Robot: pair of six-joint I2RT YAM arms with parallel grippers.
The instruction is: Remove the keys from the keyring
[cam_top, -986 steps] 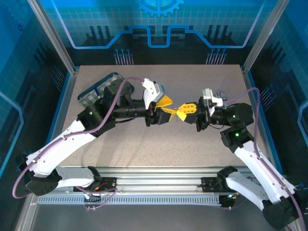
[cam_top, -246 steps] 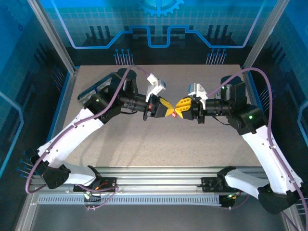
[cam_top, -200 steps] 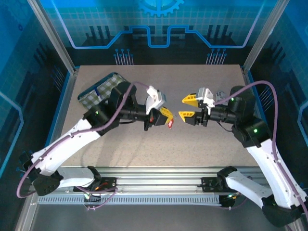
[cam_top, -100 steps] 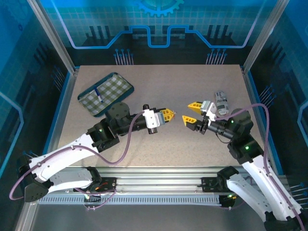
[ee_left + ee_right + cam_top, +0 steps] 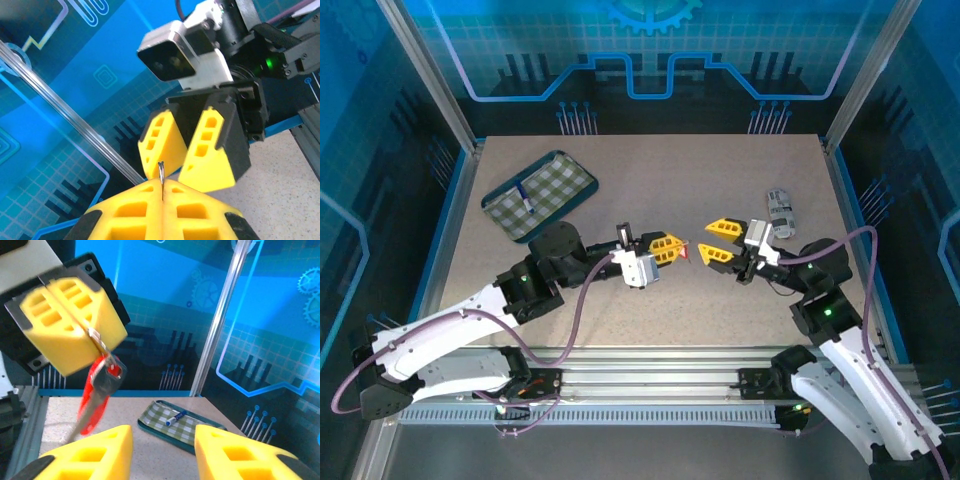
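red keyring (image 5: pixel 92 407), key (image 5: pixel 106 380) dangle pinched in left end effector (image 5: pixel 91 333)

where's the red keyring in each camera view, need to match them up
top external: keyring is a red speck near centre, at the tips of the left arm's yellow fingers.
left wrist: keyring is a thin metal edge, bottom centre, pinched between those fingers.
right wrist: keyring hangs left of centre under them.
shared landmark: those shut yellow fingers.

Robot lab cell: aluminium frame (image 5: pixel 428 75), blue printed panels (image 5: pixel 740 50).
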